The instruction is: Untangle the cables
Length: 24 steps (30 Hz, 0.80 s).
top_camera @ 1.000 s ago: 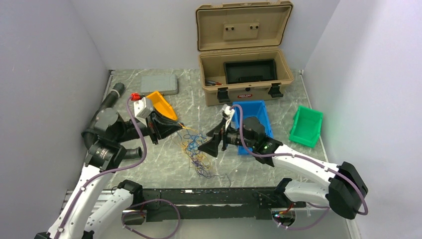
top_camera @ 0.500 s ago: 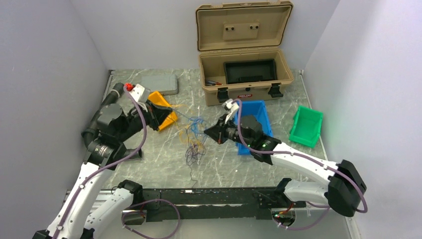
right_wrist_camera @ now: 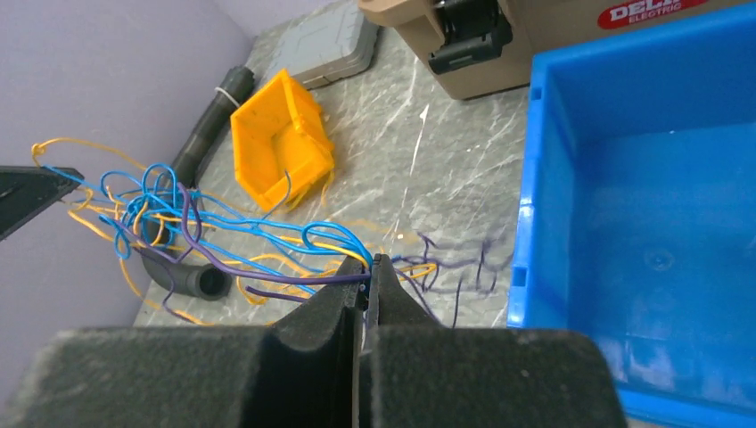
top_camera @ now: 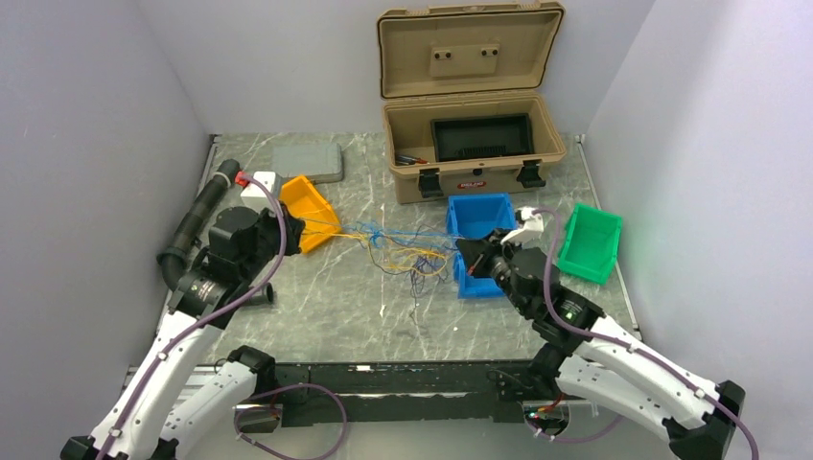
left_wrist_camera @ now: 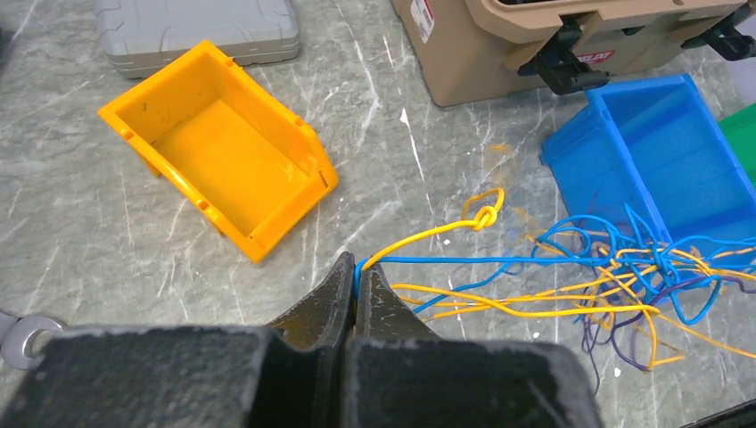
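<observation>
Across the grey marbled counter [top_camera: 326, 307] it looks like a tug-of-war. At the back stands the big tan hard-plastic case [top_camera: 470, 163], lid up and well clear of the action. Nearer the middle are two open plastic bins, the blue bin [top_camera: 476, 201] on the right and the orange-yellow bin [top_camera: 309, 206] on the left. My guess is they are parked on either side as drop spots for sorted strands.

Now the arms. The left fingers [left_wrist_camera: 332, 299] are pressed tight together, and at their very tips they pinch a blue strand and a yellow one. The right fingers [right_wrist_camera: 325, 308] are pressed together too, nipping a dark purple strand with a blue one beside it, just at the blue bin's near corner.

Between the two hangs the prize — the bundle of thin blue, yellow and purple cables [top_camera: 407, 247]. It is strung across the gap between the orange-yellow bin and the blue bin, and a few loops sag toward the counter. Holding both ends wide apart reads as deliberate: tension draws the strands out straight and shows where they cross.

The thick of the snarl sits nearer the right fingers. A small yellow knotted loop [left_wrist_camera: 484, 214] sits just beyond the left tips — touching neither finger.
</observation>
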Each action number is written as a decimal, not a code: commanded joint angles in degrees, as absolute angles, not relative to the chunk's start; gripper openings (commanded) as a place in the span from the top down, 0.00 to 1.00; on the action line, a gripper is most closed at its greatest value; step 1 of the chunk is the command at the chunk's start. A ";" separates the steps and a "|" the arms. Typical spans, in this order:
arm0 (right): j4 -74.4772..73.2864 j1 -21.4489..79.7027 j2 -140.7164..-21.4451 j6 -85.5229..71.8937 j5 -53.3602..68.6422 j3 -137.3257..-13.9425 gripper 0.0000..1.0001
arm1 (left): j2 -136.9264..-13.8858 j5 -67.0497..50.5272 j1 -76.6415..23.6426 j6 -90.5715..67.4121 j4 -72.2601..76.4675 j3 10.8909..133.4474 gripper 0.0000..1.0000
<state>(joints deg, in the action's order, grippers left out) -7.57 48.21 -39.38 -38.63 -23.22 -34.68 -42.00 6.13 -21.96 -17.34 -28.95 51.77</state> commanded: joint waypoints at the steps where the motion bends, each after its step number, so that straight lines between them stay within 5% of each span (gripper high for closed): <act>1: -11.24 45.63 -34.48 -29.82 -30.45 -33.45 1.00 | -42.34 11.97 -19.29 -13.72 -28.52 52.67 0.99; 3: -7.86 45.64 -35.15 -25.34 -22.36 -34.84 1.00 | -44.04 3.16 -19.35 -12.48 -28.14 53.32 0.80; 5: -7.13 45.71 -37.81 -23.76 -17.61 -37.56 1.00 | -46.57 -5.43 -19.36 -12.04 -28.96 54.52 0.43; 9: -8.64 45.74 -45.45 -21.46 -11.28 -44.62 1.00 | -48.03 -15.18 -20.25 -12.98 -25.22 52.68 0.02; 24: -6.10 45.73 -53.02 -22.94 3.32 -51.41 1.00 | -53.87 -20.74 -34.09 -15.37 -3.28 45.70 0.05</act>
<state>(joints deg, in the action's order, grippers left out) -9.43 45.67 -52.73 -22.90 -1.50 -47.46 -51.37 -18.44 -33.15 -14.48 -12.60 46.41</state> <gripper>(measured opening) 0.022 0.969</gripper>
